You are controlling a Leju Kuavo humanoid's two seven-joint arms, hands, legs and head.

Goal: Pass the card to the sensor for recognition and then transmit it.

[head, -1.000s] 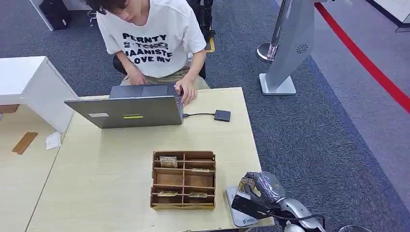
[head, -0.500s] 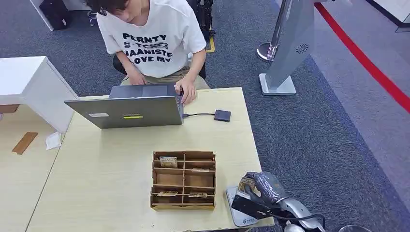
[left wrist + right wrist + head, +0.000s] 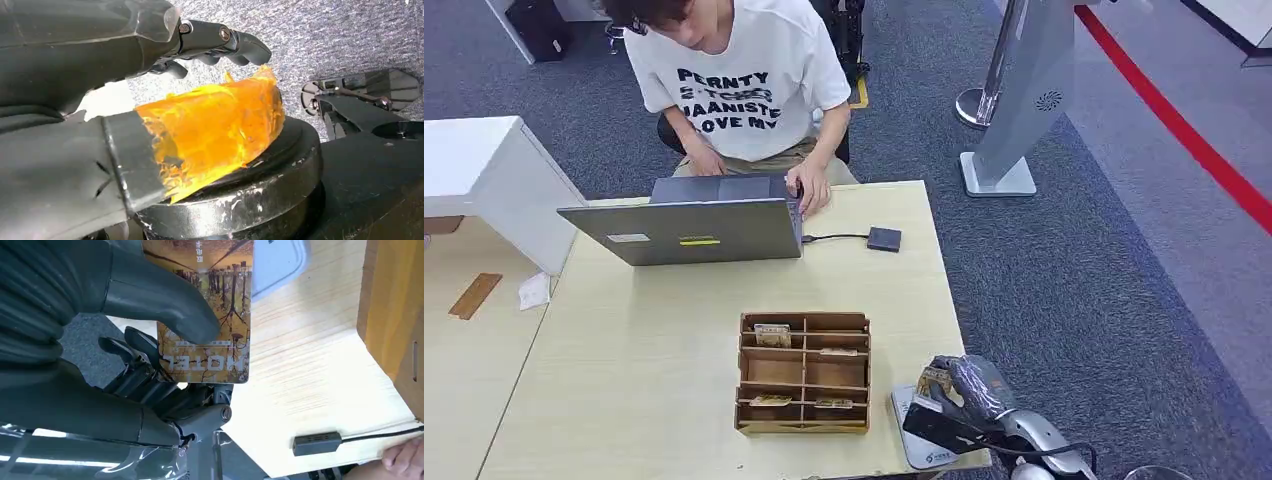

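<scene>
The right hand (image 3: 964,388) holds the card (image 3: 210,310) pinched between its thick thumb and the darker fingers behind it. The card is brownish with a tree pattern and the word "HOTEL" printed on it. In the head view the hand sits at the near right corner of the desk (image 3: 654,380), with the card directly over the sensor (image 3: 916,432), a flat pale-grey pad lying just right of the wooden organizer (image 3: 804,372). Whether the card touches the pad cannot be told. In the right wrist view the card covers part of the pad's rounded corner.

The left hand (image 3: 165,55) shows in its own wrist view, fingers slightly curled and apart with nothing between them, and an orange wrap on the thumb.

The organizer is a divided box with a few cards lying in some of its compartments. Farther across the light wooden desk stands an open grey laptop (image 3: 684,228), with a small dark adapter (image 3: 884,239) cabled to its side. A person (image 3: 739,80) in a white printed T-shirt sits behind it, hands at the keyboard. The floor is grey carpet with a red stripe (image 3: 1194,140); a silver kiosk stand (image 3: 1024,90) rises beyond the desk.
</scene>
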